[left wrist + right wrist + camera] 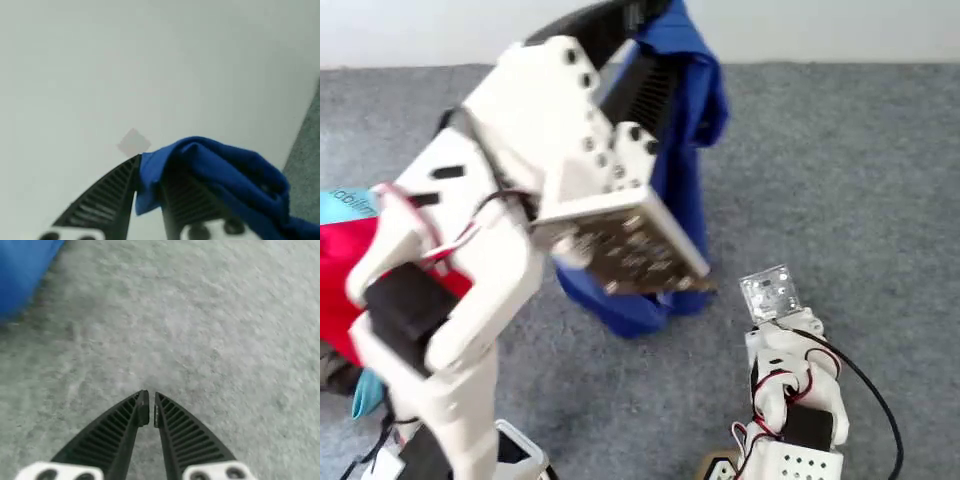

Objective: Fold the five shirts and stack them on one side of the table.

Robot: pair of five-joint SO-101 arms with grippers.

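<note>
At the 9 o'clock edge of the high view you have a red shirt (pixel 338 285) with a teal shirt (pixel 345 205) touching its far side, both cut by the frame. Left arm (pixel 490 230) rears up toward 12 o'clock, left jaws clamped on the blue shirt (pixel 685 150). The shirt hangs from them, lower end bunched on the table (pixel 860 180) near centre. Grey table surface shows from there to the 3 o'clock edge. Right arm (pixel 790 400) sits folded low at 5 o'clock, right jaws together on nothing, pointed at the table.

My claw (pixel 149 410), tips drawn nearly together and holding nothing, points at the grey table (pixel 215 330); a blue shirt (pixel 22 270) lies apart.
</note>
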